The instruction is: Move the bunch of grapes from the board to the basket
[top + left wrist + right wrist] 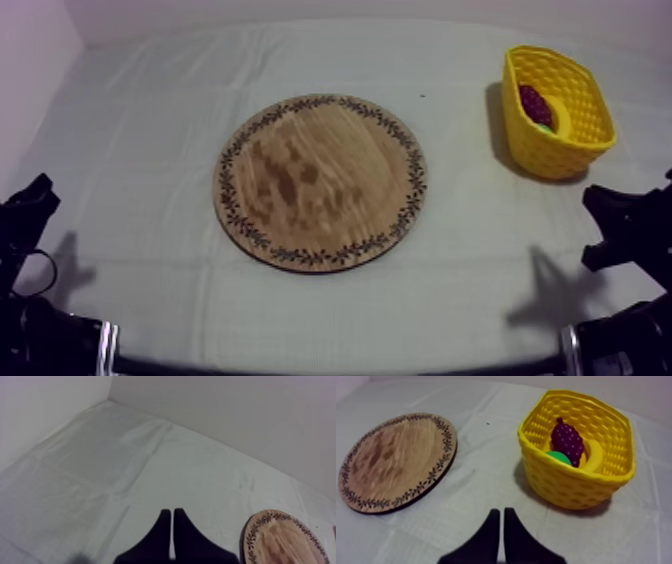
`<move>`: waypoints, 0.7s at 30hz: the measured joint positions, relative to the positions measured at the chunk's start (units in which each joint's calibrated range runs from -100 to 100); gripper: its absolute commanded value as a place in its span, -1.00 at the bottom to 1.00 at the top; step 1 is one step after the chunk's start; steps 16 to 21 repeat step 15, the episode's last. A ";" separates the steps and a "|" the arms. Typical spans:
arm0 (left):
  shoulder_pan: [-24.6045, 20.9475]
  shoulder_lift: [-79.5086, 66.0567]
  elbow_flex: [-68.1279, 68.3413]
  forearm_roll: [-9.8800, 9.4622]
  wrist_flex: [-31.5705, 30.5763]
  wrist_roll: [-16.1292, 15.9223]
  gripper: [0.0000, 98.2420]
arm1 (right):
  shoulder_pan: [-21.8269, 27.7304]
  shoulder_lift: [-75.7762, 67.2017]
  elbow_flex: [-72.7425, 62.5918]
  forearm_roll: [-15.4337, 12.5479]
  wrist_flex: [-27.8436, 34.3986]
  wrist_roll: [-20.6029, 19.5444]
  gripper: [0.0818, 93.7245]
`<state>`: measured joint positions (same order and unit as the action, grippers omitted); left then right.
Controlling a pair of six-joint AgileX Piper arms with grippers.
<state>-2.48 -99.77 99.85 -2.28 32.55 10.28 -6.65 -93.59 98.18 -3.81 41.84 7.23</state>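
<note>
The bunch of grapes (pixel 567 440) is lying inside the yellow basket (pixel 571 483), not on the wooden board (pixel 320 182). The board, at the centre of the top view, is carrying nothing. The basket is standing at the upper right of the top view, well apart from the board. Inside it, the grapes are resting beside a green fruit (pixel 558 457) and a banana (pixel 594 455). Their stem end is pointing toward the far wall, and the long axis is running from there toward the near wall.

The right gripper (pixel 501 511) is sitting low at the right edge of the top view, near the basket and facing it across bare cloth (pixel 486 476). Its two fingers are lying together as a narrow wedge and are holding nothing. The left gripper (pixel 172 512) is sitting at the lower left edge of the top view, with the board's rim ahead of it. Its fingers are likewise pressing together on nothing.

Judgement: the placing step is reading as complete. Should further handling of the grapes be called for, the right arm is the nearer one, approaching straight ahead and down over the basket's near wall.
</note>
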 measured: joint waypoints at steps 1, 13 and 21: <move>0.00 0.00 0.00 0.00 0.00 0.00 -1.00 | -0.22 -0.79 0.45 0.78 -0.63 -0.69 -0.99; 0.00 0.00 0.00 0.00 0.00 0.00 -1.00 | -0.09 -2.09 1.56 2.46 -4.25 4.15 -0.99; 0.00 0.00 0.00 0.00 0.00 0.00 -1.00 | -0.13 -2.09 1.56 2.51 -4.45 5.47 -0.99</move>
